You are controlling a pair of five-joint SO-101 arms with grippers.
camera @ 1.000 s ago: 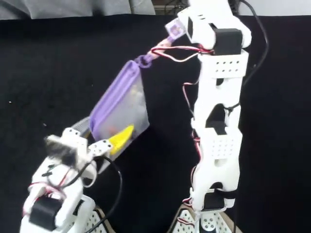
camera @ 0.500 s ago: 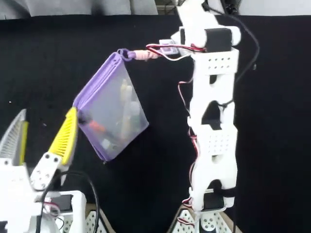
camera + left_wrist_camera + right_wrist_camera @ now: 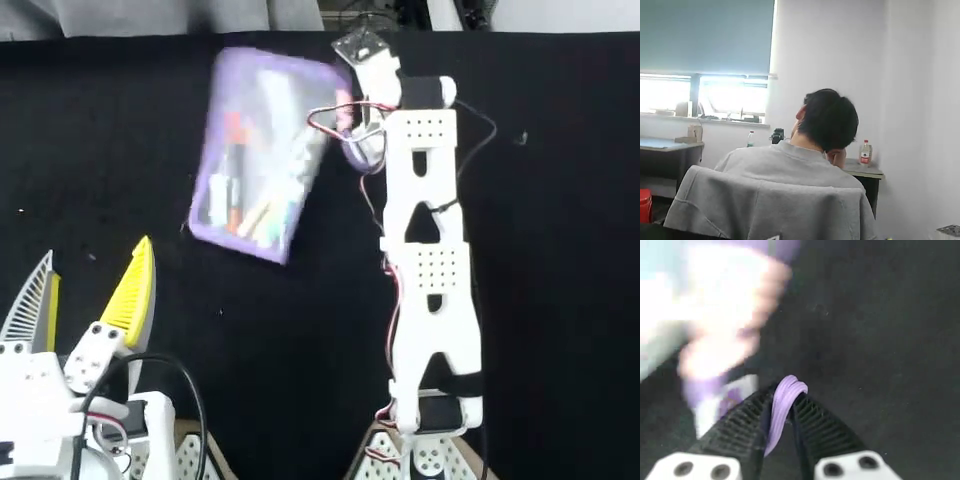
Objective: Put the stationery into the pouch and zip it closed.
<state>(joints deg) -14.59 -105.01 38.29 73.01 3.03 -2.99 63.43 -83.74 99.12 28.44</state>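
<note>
In the high view the pouch (image 3: 262, 155) sits toward the far side of the black worktop (image 3: 560, 250). Its long axis runs from the far edge back toward the arms, leaning slightly. Through its clear face the stationery (image 3: 250, 175) shows as a bundle of pens and markers lying along that same axis, so the contents look already loaded. The right pincer (image 3: 355, 140) is at the pouch's far right corner, with the pouch extending to the left of it in this view, and it is by far the nearer arm. The left pincer (image 3: 85, 295) is at the near left corner, well apart from the pouch, spread wide with nothing between its yellow and pale fingers. The left wrist view faces away from the worktop, toward a bright window (image 3: 705, 95) and a white wall (image 3: 830, 45). In the right wrist view the right pincer (image 3: 782, 412) is clamped narrowly on the purple zip pull (image 3: 785, 392), a loop pinched between the ribbed black pads, and the pouch (image 3: 715, 315) lies just past the tips. Whether the zip is fully drawn I cannot tell. Any further pull probably needs to run along the pouch's zip edge, with the left arm too far off to steady the body.
</note>
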